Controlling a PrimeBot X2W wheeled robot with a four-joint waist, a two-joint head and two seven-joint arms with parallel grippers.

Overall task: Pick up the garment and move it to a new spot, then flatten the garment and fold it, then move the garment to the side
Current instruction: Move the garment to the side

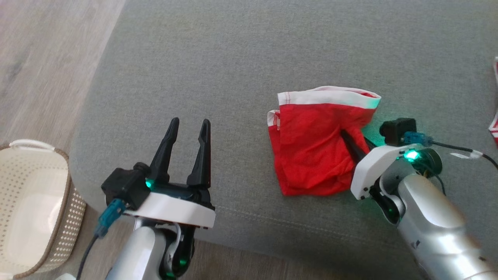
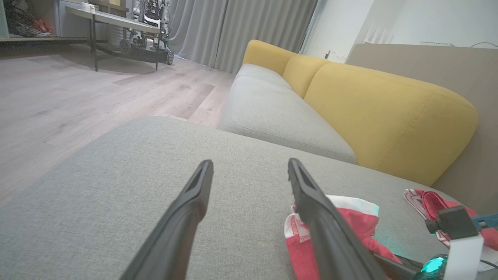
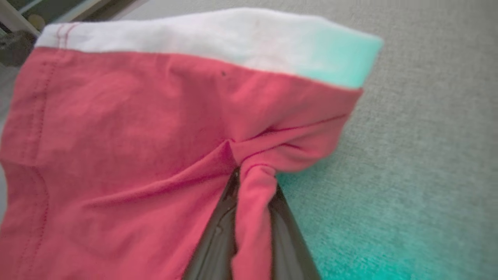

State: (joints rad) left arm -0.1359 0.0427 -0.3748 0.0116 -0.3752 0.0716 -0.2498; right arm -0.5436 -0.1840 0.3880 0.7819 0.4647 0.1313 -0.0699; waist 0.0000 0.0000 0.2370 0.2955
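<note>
The garment [image 1: 311, 144] is a red pair of shorts with a white waistband, lying folded on the grey sofa cushion [image 1: 233, 58] right of centre. My right gripper [image 1: 346, 138] is shut on a pinched ridge of red cloth at the garment's right side; in the right wrist view the garment [image 3: 116, 136] bunches into a fold between the two dark fingers [image 3: 218, 233]. My left gripper [image 1: 188, 126] stands open above bare cushion, well left of the garment. In the left wrist view the garment [image 2: 350, 221] lies just right of the open left gripper [image 2: 249, 167].
A pale woven basket [image 1: 27, 210] stands on the wooden floor at the lower left. Another red and white cloth [image 1: 495, 105] lies at the cushion's right edge. A yellow backrest [image 2: 369, 109] rises behind the seat. The cushion's front edge runs just behind my wrists.
</note>
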